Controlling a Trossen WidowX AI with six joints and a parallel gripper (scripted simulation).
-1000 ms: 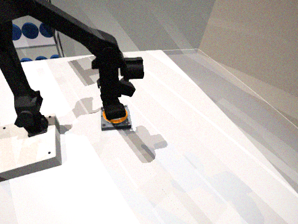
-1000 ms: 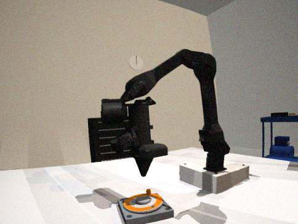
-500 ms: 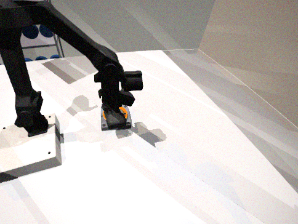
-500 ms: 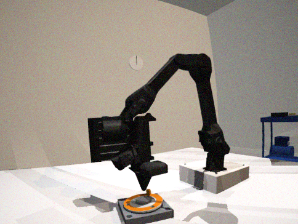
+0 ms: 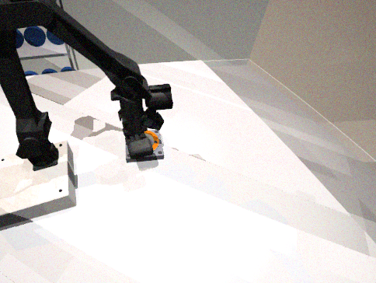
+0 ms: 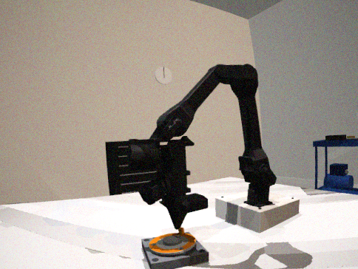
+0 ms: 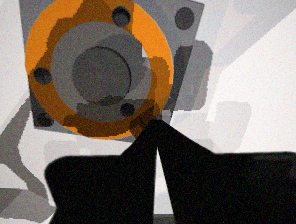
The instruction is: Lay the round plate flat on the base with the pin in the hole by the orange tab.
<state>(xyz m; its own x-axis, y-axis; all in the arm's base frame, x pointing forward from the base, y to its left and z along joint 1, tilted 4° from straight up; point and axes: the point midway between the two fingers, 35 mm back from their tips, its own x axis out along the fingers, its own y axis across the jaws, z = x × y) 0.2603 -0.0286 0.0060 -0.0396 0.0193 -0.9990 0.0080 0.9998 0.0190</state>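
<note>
The jaws are closed with nothing between them, the two black tapered fingers meeting in a single point. The gripper [image 7: 156, 122] stands nose-down at the rim of the plate [image 7: 47, 107], its tip against the small orange tab [image 7: 141, 120] at the plate's edge; whether it actually touches the tab cannot be told.

The plate is a flat orange ring, matt in finish, with small dark holes [image 7: 121, 16] spaced around it. A grey raised disc fills its middle, and the darker round post [image 7: 101, 75] shows at the centre. Beneath lies the square grey base [image 7: 192, 37], with dark round holes at its corners.

The wrist view alone shows the plate from straight above, with its holes, though the fingers' shadow falls across the tab area and the pin cannot be made out there. The exterior view alone shows the side profile: gripper [image 6: 178, 225] pointing straight down, plate [image 6: 186, 244] on the base [image 6: 177, 260], tab [image 6: 181, 230] standing up at the far rim. The top view shows only a sliver of orange plate [image 5: 154, 140], the arm [image 5: 93, 54] covering the rest.
</note>
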